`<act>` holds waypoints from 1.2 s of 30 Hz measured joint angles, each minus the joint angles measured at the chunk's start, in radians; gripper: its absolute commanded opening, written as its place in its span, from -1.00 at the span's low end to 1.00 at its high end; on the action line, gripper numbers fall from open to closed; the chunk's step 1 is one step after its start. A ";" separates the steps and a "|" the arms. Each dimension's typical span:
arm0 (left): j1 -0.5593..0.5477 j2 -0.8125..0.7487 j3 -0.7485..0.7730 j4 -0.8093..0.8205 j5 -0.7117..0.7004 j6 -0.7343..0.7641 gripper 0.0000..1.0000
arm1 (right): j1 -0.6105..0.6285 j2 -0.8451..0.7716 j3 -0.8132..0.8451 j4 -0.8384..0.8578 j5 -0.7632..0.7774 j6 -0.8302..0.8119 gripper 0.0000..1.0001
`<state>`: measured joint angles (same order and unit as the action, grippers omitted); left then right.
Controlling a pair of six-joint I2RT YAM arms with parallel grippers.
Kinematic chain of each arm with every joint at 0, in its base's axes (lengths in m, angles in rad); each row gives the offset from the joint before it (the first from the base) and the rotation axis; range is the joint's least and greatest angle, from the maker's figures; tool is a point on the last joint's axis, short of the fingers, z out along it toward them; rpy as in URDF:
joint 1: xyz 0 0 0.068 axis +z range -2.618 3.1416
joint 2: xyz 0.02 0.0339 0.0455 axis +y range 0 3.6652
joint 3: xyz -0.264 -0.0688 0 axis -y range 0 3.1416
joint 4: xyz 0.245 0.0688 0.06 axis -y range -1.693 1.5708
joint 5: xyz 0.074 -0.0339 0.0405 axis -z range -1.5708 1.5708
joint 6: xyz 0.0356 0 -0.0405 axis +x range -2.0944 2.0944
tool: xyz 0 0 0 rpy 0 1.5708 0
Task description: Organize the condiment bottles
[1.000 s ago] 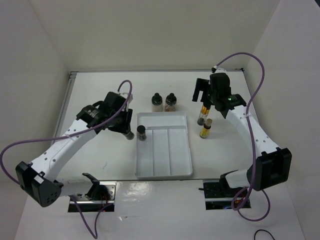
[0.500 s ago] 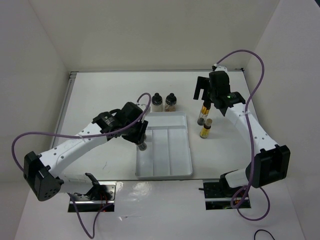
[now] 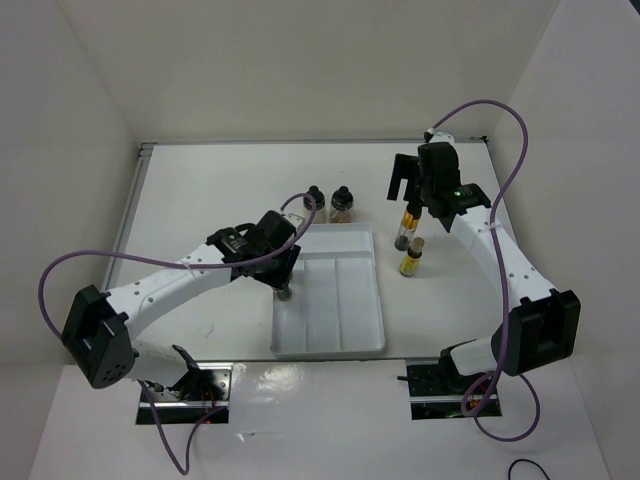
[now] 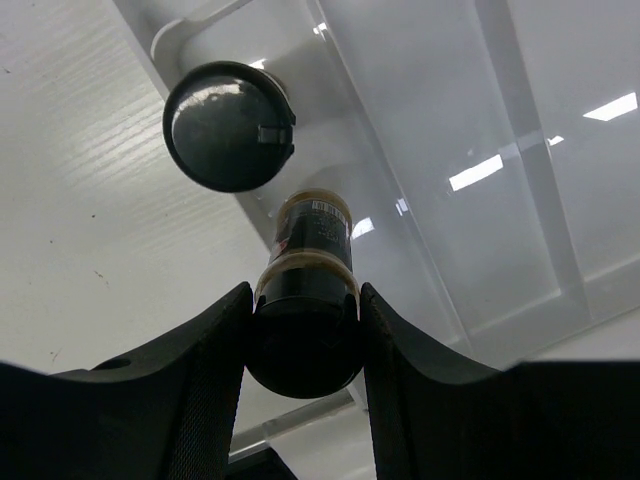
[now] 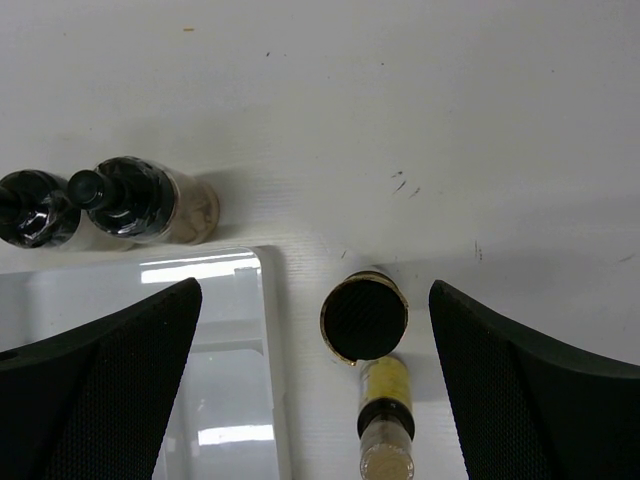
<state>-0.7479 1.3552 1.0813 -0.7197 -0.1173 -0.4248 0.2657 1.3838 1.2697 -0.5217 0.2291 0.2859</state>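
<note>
The left hand [image 4: 305, 292] is clamping a short dark jar [image 4: 305, 330] by its black cap. The jaws are narrowed onto the cap's sides, and the jar is hanging over the left compartment of the white divided tray [image 3: 345, 300]. Whether its base is touching the tray floor cannot be told. A second dark jar [image 4: 228, 125] is standing by the tray's far left corner.

The right hand [image 5: 312, 288] is hanging with its jaws spread wide and holding nothing, above the black-capped yellow bottle [image 5: 364, 318]. The cork-topped yellow bottle [image 5: 385, 425] is standing just beside that one on the white worktop [image 3: 200, 200]. Two clear jars [image 5: 140, 200] are standing side by side beyond the tray's far edge.

All the bottles look like small, rigid cylinders of glass or hard clear plastic, with glossy walls. The held jar is showing a printed label and a pale band under its cap.

They are probably light, but smooth enough to slip and brittle enough to crack if dropped. The cap or shoulder is therefore the surest place to take hold, since the step there is helping to stop the bottle sliding down. The slim yellow bottles are likely to tip easily, so they call for a centred grip high on the body. The tray is smooth, glossy moulded plastic with low dividers.
</note>
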 measured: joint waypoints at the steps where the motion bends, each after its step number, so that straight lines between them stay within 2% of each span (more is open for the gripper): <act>1: 0.000 0.014 0.000 0.006 -0.008 0.001 -0.50 | 0.000 0.000 0.000 0.000 0.000 0.000 0.97; 7: 0.000 0.091 0.000 0.020 -0.048 0.003 -0.41 | -0.001 0.000 0.000 -0.006 0.004 -0.008 0.97; 11: -0.008 0.113 0.000 0.025 -0.058 0.005 -0.09 | -0.006 0.000 -0.001 -0.010 0.004 -0.014 0.97; 13: -0.016 0.114 0.002 0.024 -0.063 0.006 0.12 | -0.007 0.000 -0.001 -0.014 0.005 -0.015 0.97; 14: -0.021 0.114 0.005 0.021 -0.064 0.007 0.29 | -0.008 0.000 -0.001 -0.017 0.004 -0.015 0.97; 19: -0.045 0.114 0.014 0.006 -0.069 0.008 0.72 | -0.021 0.000 -0.001 -0.024 0.002 -0.015 0.97; 26: -0.060 0.107 0.102 -0.049 -0.093 -0.002 1.00 | -0.037 0.000 -0.001 -0.044 -0.023 -0.016 0.97; 30: -0.060 0.060 0.184 -0.082 -0.126 -0.028 1.00 | -0.037 0.000 -0.004 -0.052 -0.055 -0.028 0.97; 36: -0.010 -0.088 0.264 -0.034 -0.132 -0.055 1.00 | -0.037 -0.013 -0.055 -0.063 -0.099 -0.050 0.97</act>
<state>-0.7582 1.2671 1.3457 -0.7536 -0.2489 -0.4797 0.2291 1.3712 1.2144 -0.5846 0.1303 0.2359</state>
